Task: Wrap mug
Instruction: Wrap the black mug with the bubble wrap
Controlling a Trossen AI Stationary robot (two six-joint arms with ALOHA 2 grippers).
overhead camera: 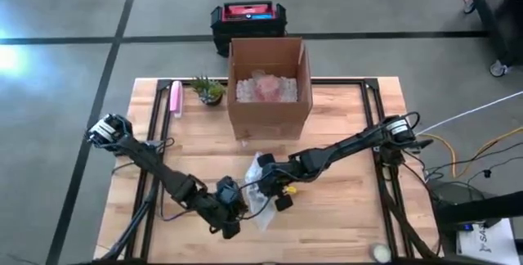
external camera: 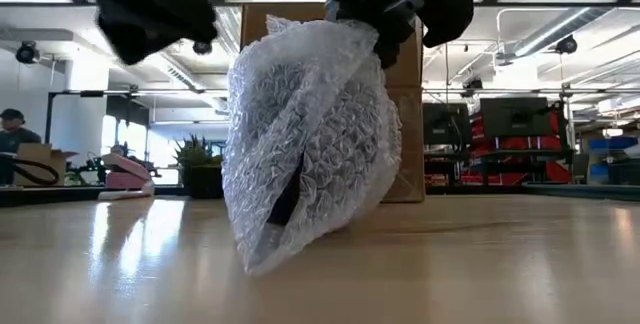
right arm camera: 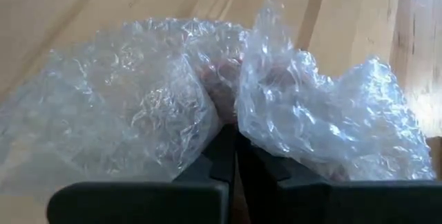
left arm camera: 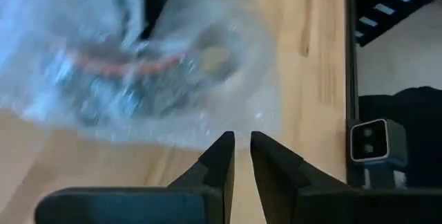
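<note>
Bubble wrap (right arm camera: pixel 186 99) is pinched between the jaws of the right gripper (right arm camera: pixel 231 148), which are drawn together on a gathered fold at the top of the bundle, as seen in the right wrist view. In the low view the same gripper (external camera: pixel 385 9) is seen holding the bundle from above, and the wrapped mug (external camera: pixel 305 139) is stood on the worktop (external camera: pixel 480 264) with its long axis near upright and leaning slightly, the narrow lower end resting on the wood and the gathered top pointed up toward the gripper. A dark shape is seen through the wrap along the lower side, but which way the mug's mouth faces cannot be told. The left gripper (left arm camera: pixel 242 155) is held just beside the bundle, clear of it, with its jaws nearly together and only a narrow gap between them, nothing being gripped. In the high view the bundle (overhead camera: pixel 260 190) is placed near the front middle of the worktop, between the two grippers. Farther back a cardboard box (overhead camera: pixel 270 85) with wrap inside is set, and beside it a small potted plant (overhead camera: pixel 208 90) and a pink object (overhead camera: pixel 176 99). A person is seen far off in the room in the low view.
</note>
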